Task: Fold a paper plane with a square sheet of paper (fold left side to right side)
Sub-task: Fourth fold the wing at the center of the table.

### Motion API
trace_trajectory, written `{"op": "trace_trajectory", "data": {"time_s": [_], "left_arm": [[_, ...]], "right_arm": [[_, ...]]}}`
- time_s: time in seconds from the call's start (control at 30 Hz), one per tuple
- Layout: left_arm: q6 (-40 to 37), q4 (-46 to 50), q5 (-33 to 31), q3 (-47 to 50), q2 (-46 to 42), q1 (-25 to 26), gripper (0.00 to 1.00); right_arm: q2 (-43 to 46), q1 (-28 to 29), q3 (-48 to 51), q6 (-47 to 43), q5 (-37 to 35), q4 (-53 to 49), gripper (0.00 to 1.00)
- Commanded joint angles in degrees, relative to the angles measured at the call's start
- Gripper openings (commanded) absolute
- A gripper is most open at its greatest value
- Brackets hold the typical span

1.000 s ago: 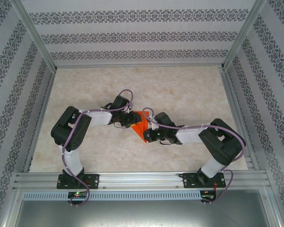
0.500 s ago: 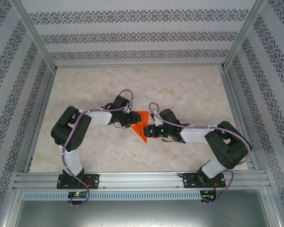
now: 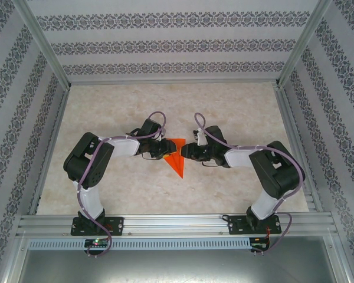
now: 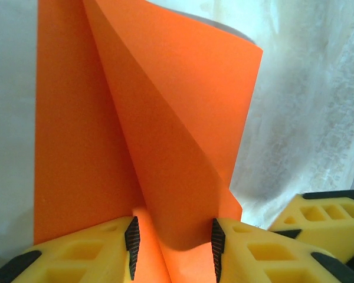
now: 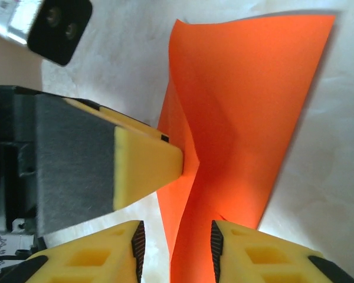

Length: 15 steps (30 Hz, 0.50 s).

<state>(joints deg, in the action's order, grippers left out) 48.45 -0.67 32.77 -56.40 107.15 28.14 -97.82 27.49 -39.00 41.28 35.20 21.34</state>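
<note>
Paper [image 3: 177, 164], bright orange, lies near the middle of the desk [image 3: 236, 112]. It is folded to a narrow triangle, with its sharp tip toward the arm bases and its broad end toward the far wall. It sits between the two sets of jaws. The left jaws reach onto it from the left and the right jaws from the right, both low over its broad half.

From the left wrist, the paper [image 4: 165, 118] runs away from the camera. Its left part lies flat, and a flap rises along a slanting crease and curls over to the right. The foot of that flap sits in the gap between the left pads [image 4: 132, 239]. The left jaws stand open, one finger on each side of it. A yellow finger [image 4: 318, 215] of the right jaws shows just beside the paper's right edge.

From the right wrist, the paper [image 5: 248, 100] is buckled along a crease. Its narrow near end runs down between the right pads [image 5: 217, 244], close against one pad, with bare desk showing between it and the other. The right jaws are open, not clamped on it. A left fingertip [image 5: 159, 162] touches the paper's edge at the crease.

Farther out, the left arm [image 3: 88, 165] and right arm [image 3: 277, 171] bend with elbows outward. Patterned walls [image 3: 177, 44] enclose the desk, and a metal rail [image 3: 177, 224] runs along its near edge.
</note>
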Motion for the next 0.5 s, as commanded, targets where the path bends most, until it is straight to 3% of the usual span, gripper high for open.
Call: {"op": "trace_trajectory", "data": {"time_s": [0.0, 0.47], "left_arm": [[-0.98, 1.52, -1.36, -0.48, 0.86, 0.78, 0.41], [-0.95, 1.46, -1.14, -0.61, 1.02, 0.86, 0.41]], "right_arm": [[-2.55, -0.41, -2.14, 2.83, 2.20, 2.82, 0.35], [-7.03, -0.50, -4.01, 5.13, 2.86, 4.04, 0.27]]}}
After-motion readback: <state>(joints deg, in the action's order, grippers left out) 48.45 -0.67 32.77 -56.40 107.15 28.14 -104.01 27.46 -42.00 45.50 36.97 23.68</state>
